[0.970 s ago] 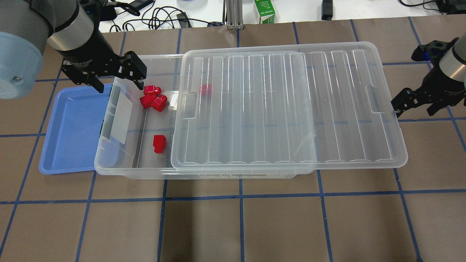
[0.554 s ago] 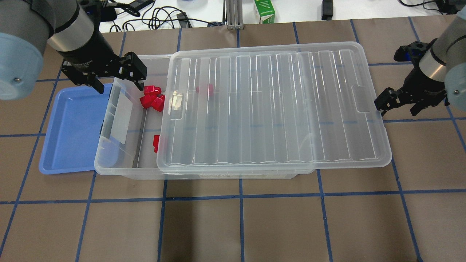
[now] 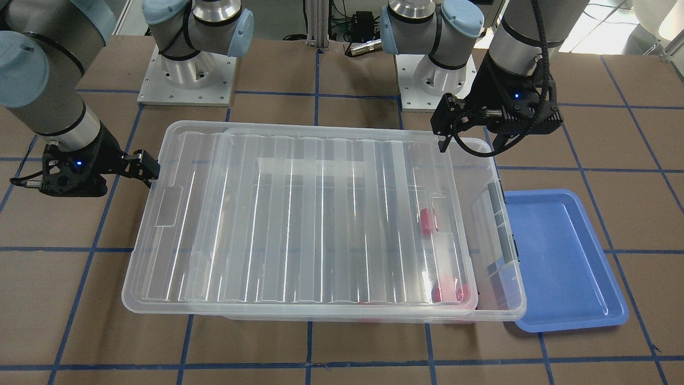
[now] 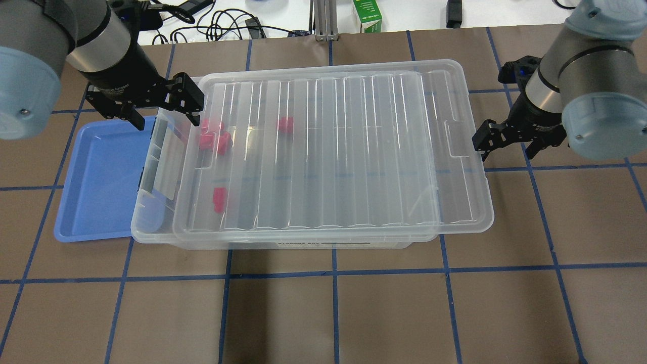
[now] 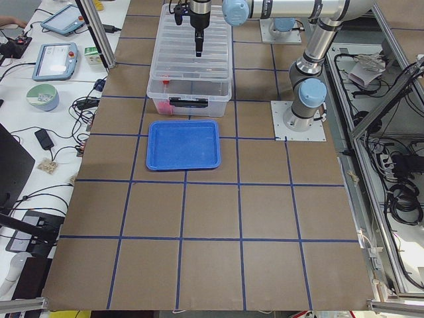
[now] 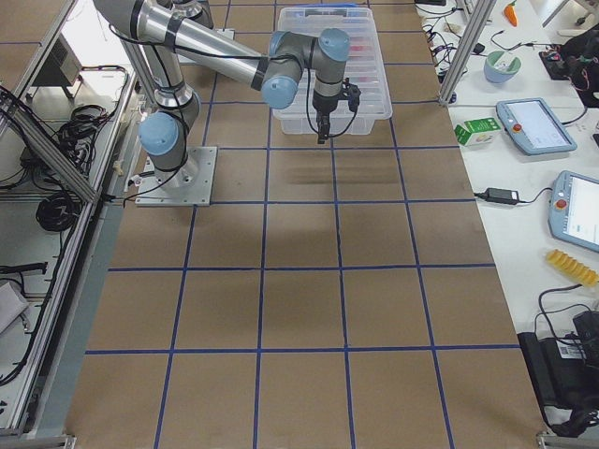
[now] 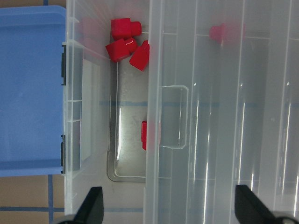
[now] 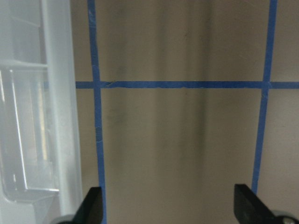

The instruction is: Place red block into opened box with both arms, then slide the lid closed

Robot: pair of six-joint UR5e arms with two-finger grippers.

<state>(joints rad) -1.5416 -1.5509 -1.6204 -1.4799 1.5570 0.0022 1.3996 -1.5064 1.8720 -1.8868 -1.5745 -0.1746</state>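
Since the red block [image 4: 220, 198] already sits inside the box [image 4: 151, 212] near the desk's far edge, we're on lid-sliding now. The right hand [image 4: 507, 144], fingers apart, presses against the lid [image 4: 328, 151] at its short edge. The left hand [image 4: 166, 114] hovers spread over the uncovered end. Next I'd guess: push till it's flush.

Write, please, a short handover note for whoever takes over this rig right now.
Left gripper: open, empty, above the uncovered end of the box.
Right gripper: open, one finger against the short edge of the lid.
Red block: inside the box, under the lid, with other red pieces.
Done: block placed; lid covers most of the box.
Left: push the lid on until it covers the open strip beside the blue tray and lines up with the box.
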